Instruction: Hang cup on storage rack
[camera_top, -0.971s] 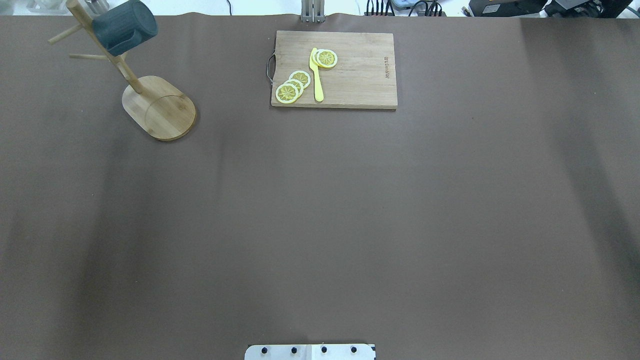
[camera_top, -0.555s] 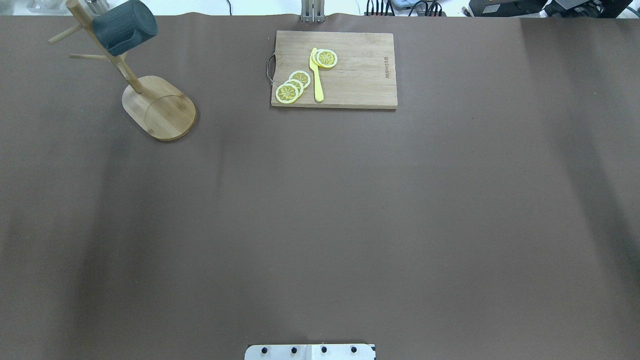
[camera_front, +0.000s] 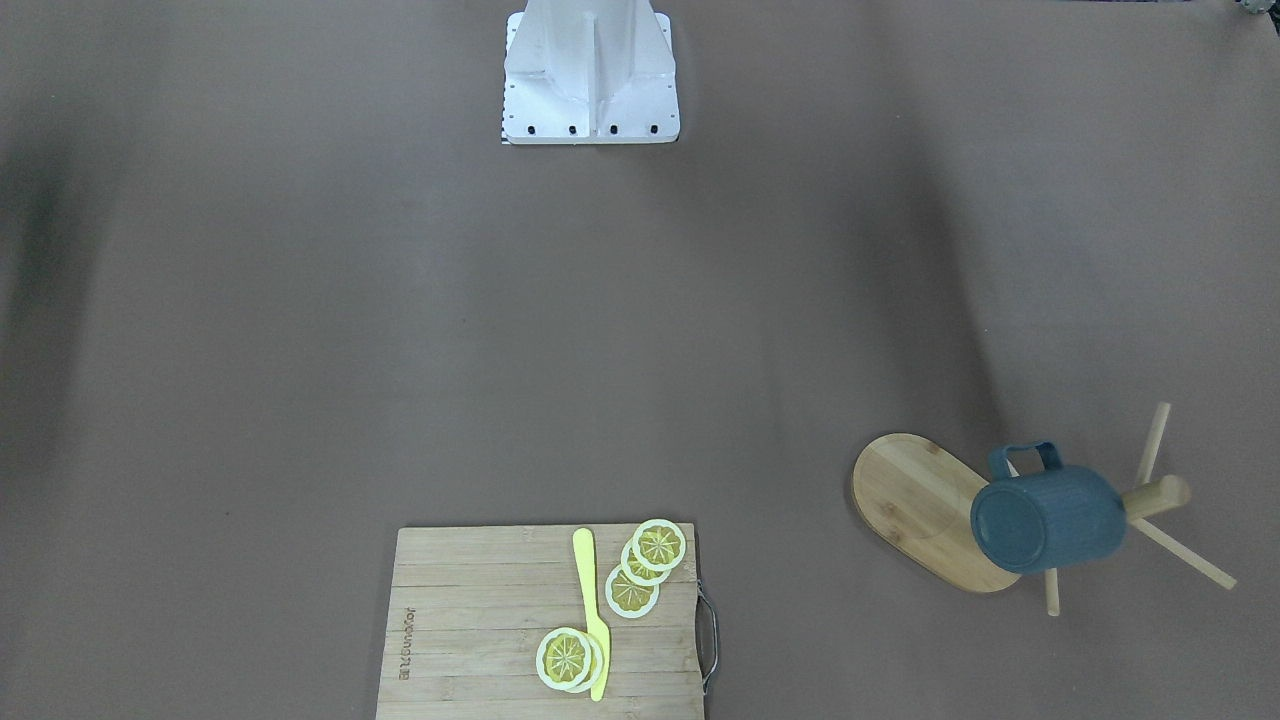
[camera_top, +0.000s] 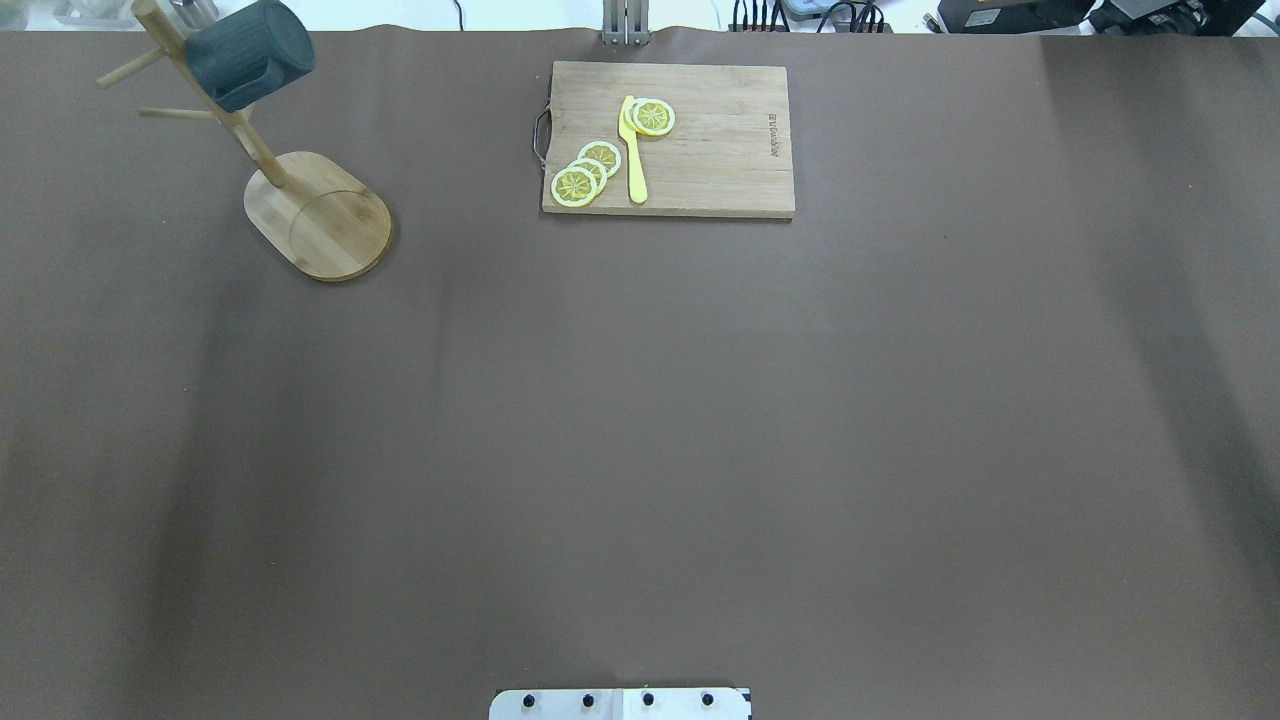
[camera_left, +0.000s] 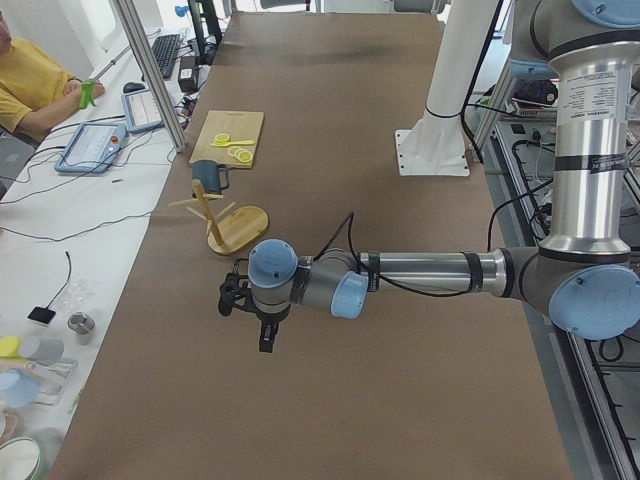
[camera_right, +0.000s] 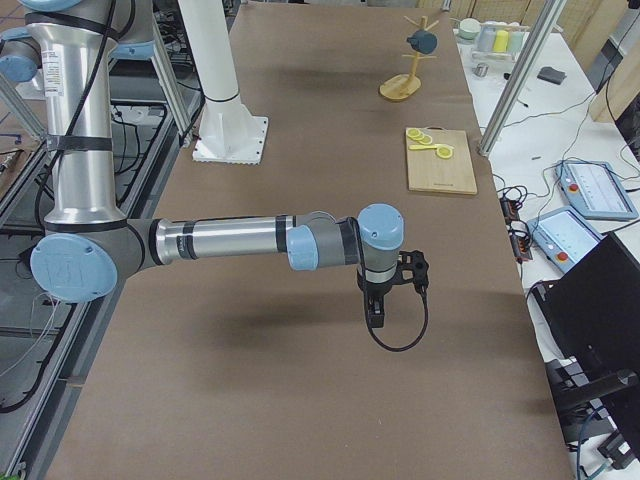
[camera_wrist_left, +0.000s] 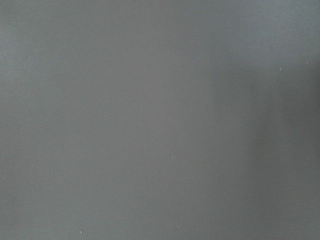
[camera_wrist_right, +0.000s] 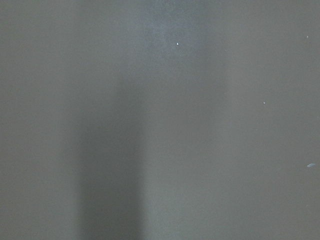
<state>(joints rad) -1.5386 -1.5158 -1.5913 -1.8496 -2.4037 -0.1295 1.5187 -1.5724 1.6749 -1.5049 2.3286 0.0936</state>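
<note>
The dark blue-teal ribbed cup (camera_top: 250, 55) hangs by its handle on a peg of the bamboo storage rack (camera_top: 320, 215), at the table's far left corner. In the front-facing view the cup (camera_front: 1048, 520) tilts bottom-out over the rack's oval base (camera_front: 915, 500). Both also show in the left view, cup (camera_left: 207, 175) and rack (camera_left: 240, 230). My left gripper (camera_left: 265, 335) hovers above the table, apart from the rack. My right gripper (camera_right: 375, 315) hovers over the table's right end. I cannot tell whether either is open or shut. Both wrist views show only bare table.
A rectangular cutting board (camera_top: 700, 150) with lemon slices (camera_top: 585, 172) and a yellow knife (camera_top: 633, 150) lies at the far middle of the table. The robot's white base plate (camera_top: 620, 703) sits at the near edge. An operator sits beyond the table's far edge (camera_left: 30, 85).
</note>
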